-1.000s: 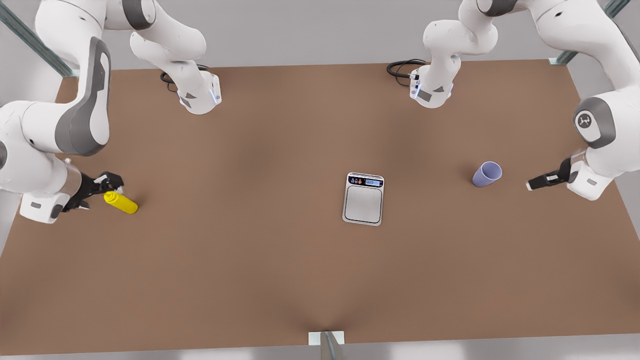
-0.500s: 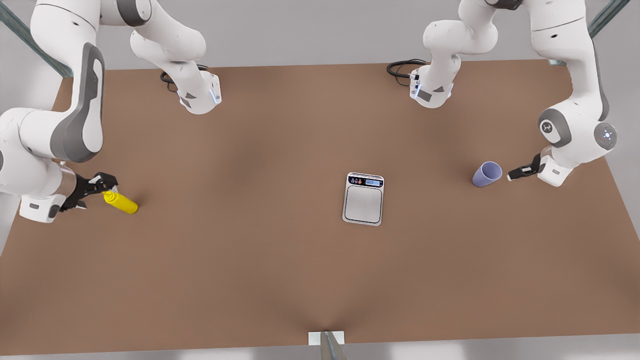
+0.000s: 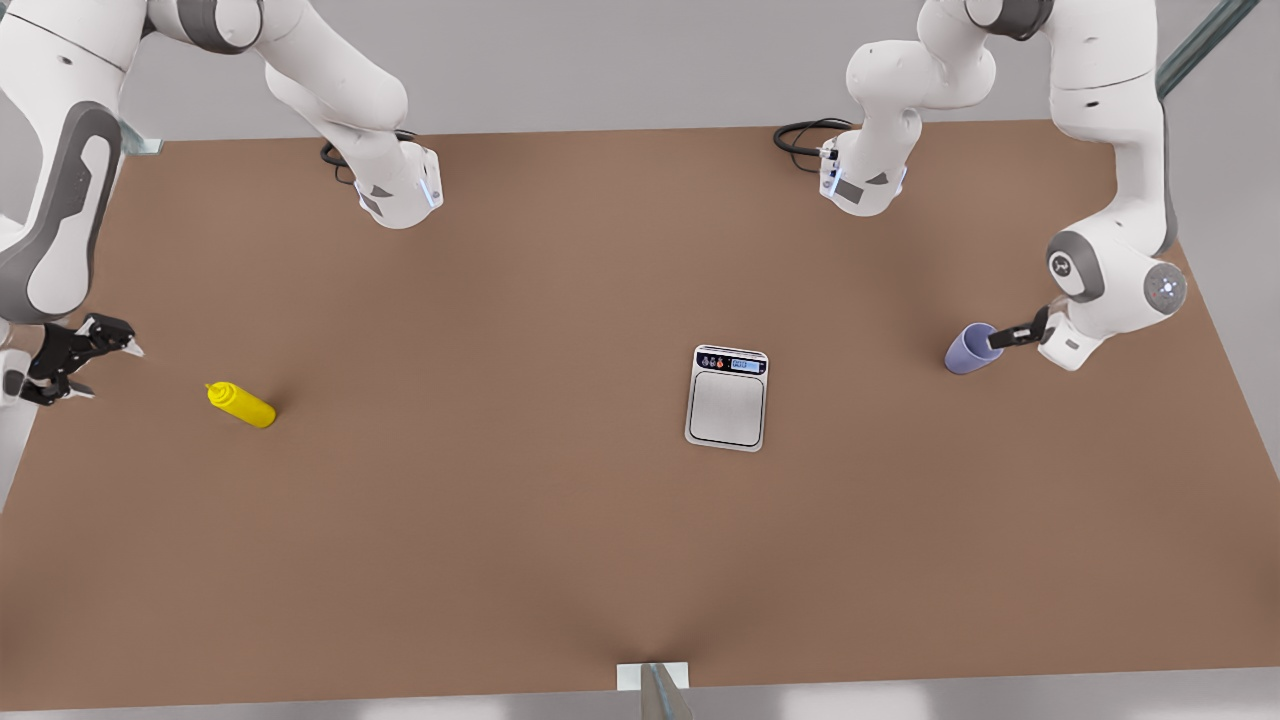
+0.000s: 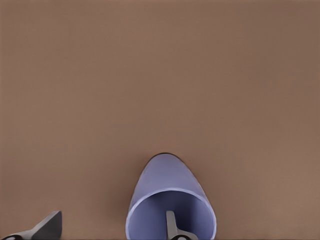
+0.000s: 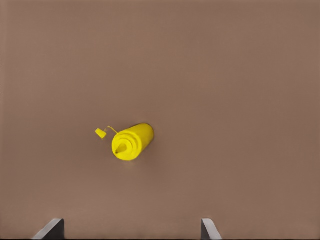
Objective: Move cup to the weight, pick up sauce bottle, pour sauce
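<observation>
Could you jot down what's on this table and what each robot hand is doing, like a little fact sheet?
table: brown table
cup: lavender cup, upright, toward the front view's right
left gripper: left gripper at the cup's rim, open, one finger inside and one outside
weight: silver scale near the middle, nothing on it
sauce bottle: yellow sauce bottle, standing toward the front view's left, not held
right gripper: right gripper open, apart from the bottle, at the front view's left edge

Bare table (image 3: 500, 520) lies between cup (image 3: 968, 349) and weight (image 3: 727, 398); nothing seems to block passage.
</observation>
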Robot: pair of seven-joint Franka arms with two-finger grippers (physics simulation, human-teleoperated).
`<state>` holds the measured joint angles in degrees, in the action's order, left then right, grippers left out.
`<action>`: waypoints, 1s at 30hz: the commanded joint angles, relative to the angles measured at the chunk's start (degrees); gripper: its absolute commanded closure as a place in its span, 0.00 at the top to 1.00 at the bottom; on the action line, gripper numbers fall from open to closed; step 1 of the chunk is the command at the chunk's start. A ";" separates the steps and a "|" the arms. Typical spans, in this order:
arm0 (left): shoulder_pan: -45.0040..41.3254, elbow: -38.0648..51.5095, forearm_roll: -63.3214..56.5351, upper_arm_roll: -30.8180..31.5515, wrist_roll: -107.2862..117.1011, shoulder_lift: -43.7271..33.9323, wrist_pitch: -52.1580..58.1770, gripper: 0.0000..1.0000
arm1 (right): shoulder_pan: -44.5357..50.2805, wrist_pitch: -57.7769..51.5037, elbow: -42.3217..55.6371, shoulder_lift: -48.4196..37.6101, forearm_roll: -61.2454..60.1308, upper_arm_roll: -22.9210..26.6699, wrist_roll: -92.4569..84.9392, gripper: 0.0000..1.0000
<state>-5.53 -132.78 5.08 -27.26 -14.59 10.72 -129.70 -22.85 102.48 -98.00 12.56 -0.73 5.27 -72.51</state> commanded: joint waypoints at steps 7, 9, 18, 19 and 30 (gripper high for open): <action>-0.01 -2.92 0.89 0.36 0.00 2.46 -5.47 0.52 | -12.21 4.75 -4.13 8.53 -13.86 0.00 -27.85 1.00; -0.10 -2.92 1.51 0.63 0.00 3.17 -5.74 0.52 | -14.06 5.63 -3.61 11.52 -18.70 0.00 -37.70 1.00; -0.27 -2.92 1.60 0.72 0.00 3.17 -6.18 0.21 | -16.08 -3.25 1.84 23.30 -31.35 -0.08 -55.28 1.00; -0.36 -2.92 1.60 0.80 0.00 3.08 -6.18 0.21 | -15.99 -4.13 2.63 24.70 -31.62 -0.17 -55.37 1.00; -0.45 -2.92 2.12 1.16 0.00 2.20 -6.00 0.21 | -16.17 -9.05 6.06 31.12 -37.16 -0.87 -65.21 1.00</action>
<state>-6.01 -135.71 2.25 -26.14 -14.15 12.72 -135.81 -39.34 93.45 -91.93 43.68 -37.88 4.39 -137.80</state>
